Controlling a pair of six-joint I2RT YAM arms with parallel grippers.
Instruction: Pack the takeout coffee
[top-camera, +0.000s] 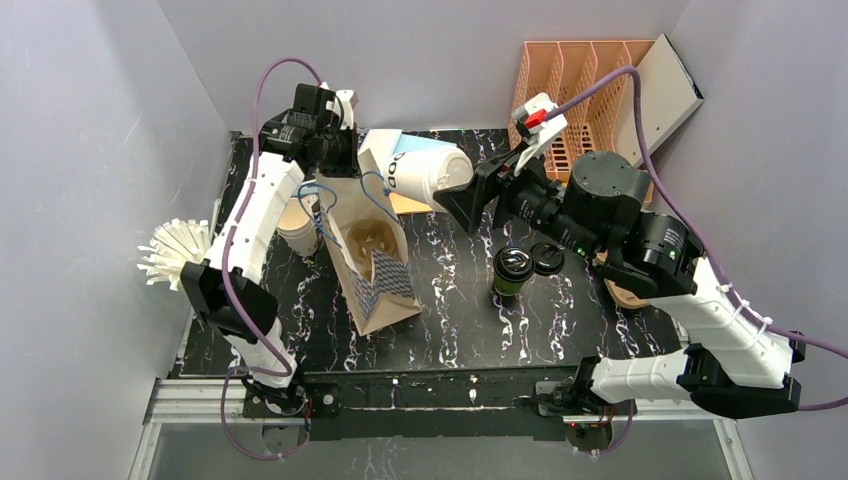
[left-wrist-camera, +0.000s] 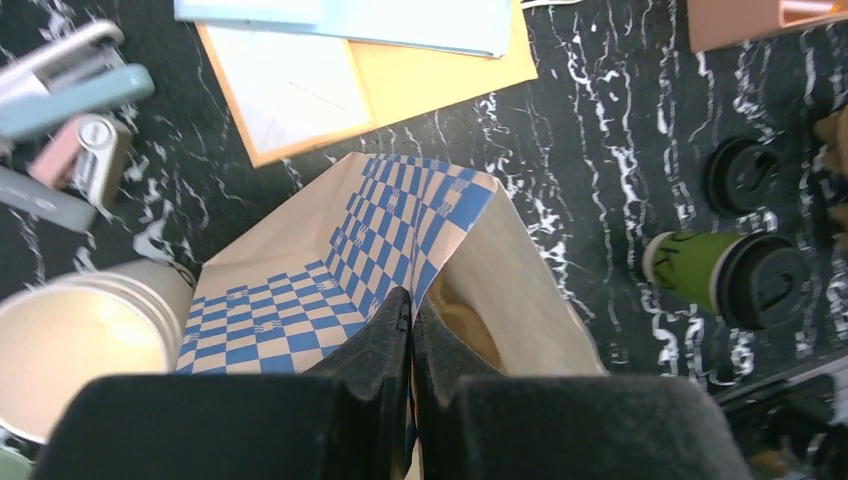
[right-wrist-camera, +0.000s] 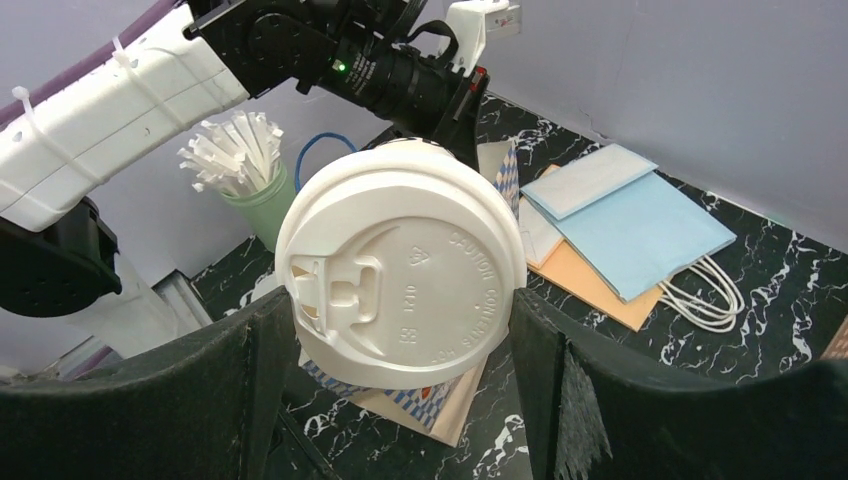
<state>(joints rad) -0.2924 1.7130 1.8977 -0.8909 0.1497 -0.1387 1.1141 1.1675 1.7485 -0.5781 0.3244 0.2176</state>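
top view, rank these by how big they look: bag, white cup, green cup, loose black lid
1. bag
2. white cup, though it is lifted nearer the camera, which flatters it
3. green cup
4. black lid

The bench (top-camera: 470, 330) is glossy black with white marble veining. The bag (left-wrist-camera: 300, 300) is matt brown paper printed with blue checks. The white cup (top-camera: 420, 180) is smooth paper, its white lid (right-wrist-camera: 400, 275) matt moulded plastic. The green cup (left-wrist-camera: 685, 268) is paper under a black lid (left-wrist-camera: 765, 282) of plastic. The left fingers (left-wrist-camera: 375, 345) look matt black.

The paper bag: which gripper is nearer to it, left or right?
Left. The left gripper is shut on the rim of the paper bag; the right gripper holds a white lidded cup close to its open top.
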